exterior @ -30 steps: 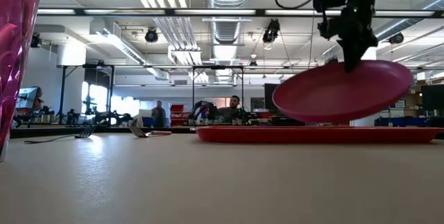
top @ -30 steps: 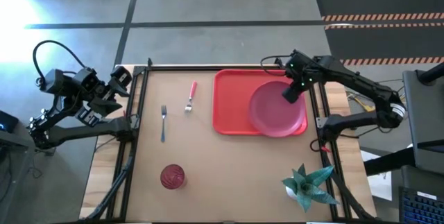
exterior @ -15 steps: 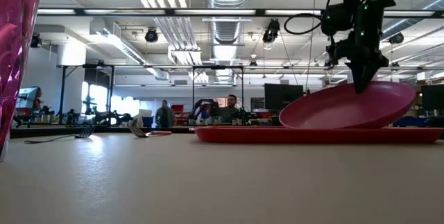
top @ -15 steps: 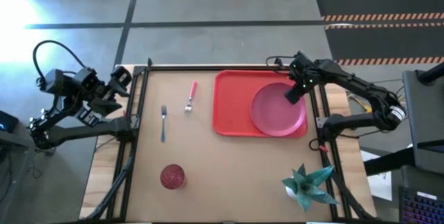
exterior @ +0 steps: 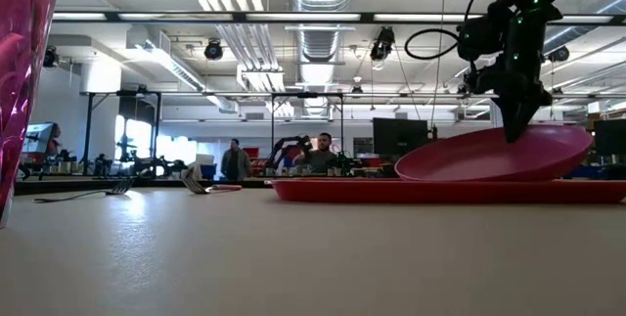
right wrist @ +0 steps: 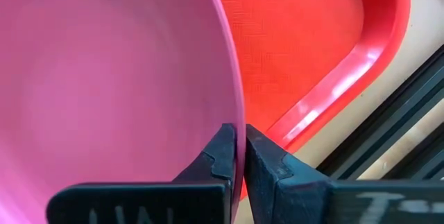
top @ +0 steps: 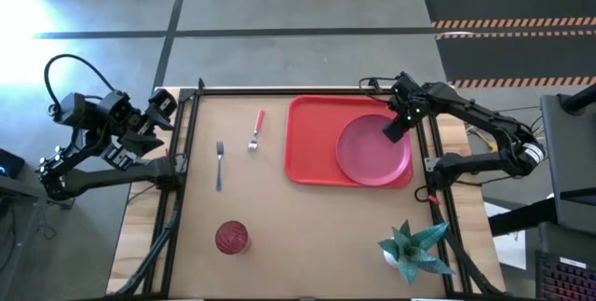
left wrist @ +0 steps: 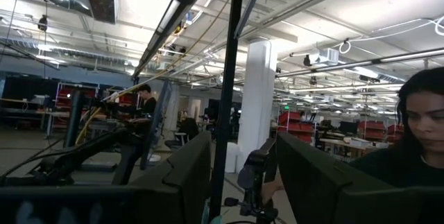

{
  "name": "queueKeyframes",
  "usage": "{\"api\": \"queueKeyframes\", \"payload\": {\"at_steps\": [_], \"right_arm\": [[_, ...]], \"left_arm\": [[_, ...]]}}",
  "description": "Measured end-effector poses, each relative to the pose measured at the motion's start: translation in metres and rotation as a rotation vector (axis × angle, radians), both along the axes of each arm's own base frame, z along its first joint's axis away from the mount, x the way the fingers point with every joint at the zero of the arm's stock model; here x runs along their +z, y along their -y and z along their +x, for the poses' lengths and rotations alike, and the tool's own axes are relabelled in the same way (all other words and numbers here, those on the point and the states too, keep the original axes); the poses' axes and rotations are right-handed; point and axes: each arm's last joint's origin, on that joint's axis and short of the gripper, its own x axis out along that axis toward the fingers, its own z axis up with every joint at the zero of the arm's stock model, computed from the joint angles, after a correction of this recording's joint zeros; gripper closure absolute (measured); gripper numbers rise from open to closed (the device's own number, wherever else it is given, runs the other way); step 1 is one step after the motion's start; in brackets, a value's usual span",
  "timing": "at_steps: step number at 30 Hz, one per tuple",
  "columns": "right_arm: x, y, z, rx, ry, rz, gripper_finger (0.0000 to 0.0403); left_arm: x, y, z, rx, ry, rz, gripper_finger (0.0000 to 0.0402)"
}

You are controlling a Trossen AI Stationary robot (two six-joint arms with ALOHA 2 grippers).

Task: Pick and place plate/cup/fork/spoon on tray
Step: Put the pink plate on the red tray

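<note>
From my station I count two forks and one of each other item on the light brown tabletop (top: 307,236). There is one large red rectangular plastic tray with rounded corners (top: 312,143) at the upper right of centre in the overhead frame, and one round pinkish-red plastic plate with a raised rim (top: 368,152) on the tray's right half. In the low view the plate (exterior: 489,155) is tilted, its left edge down on the tray (exterior: 342,191) and its right edge raised. The right gripper (top: 396,126) is pinching the plate's upper-right rim, and the right wrist view shows the two dark fingers (right wrist: 222,156) pressed together on the rim of the plate (right wrist: 104,92) above the tray (right wrist: 312,37). Left of the tray lies one slim fork with a red-pink handle and silver head (top: 255,129). Further left is another slim fork with a dark bluish-grey handle (top: 220,164). One small translucent dark-red ribbed plastic tumbler (top: 231,238) stands at lower left of centre, well apart from the tray. One green folded-paper plant (top: 413,250) sits at lower right. The left gripper (top: 160,107) waits beyond the table's upper-left corner, and its fingers are part open.
</note>
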Motion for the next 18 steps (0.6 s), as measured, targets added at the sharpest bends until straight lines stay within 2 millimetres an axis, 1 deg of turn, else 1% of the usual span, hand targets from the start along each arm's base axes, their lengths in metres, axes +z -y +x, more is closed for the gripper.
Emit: {"api": "queueKeyframes", "payload": {"at_steps": [4,14,18], "right_arm": [[0.0001,0.0005,0.0005,-0.001,0.003,-0.007,0.0377],[0.0005,0.0022,0.0013,-0.002,0.002,-0.032,0.0309],[0.0033,0.0037,0.0034,-0.024,0.032,-0.04,0.029]], "left_arm": [[0.0,0.0,0.0,0.0,0.0,0.0,0.0256],[0.0,0.0,0.0,0.0,0.0,0.0,0.0256],[0.0,0.0,0.0,0.0,0.0,0.0,0.0256]]}}
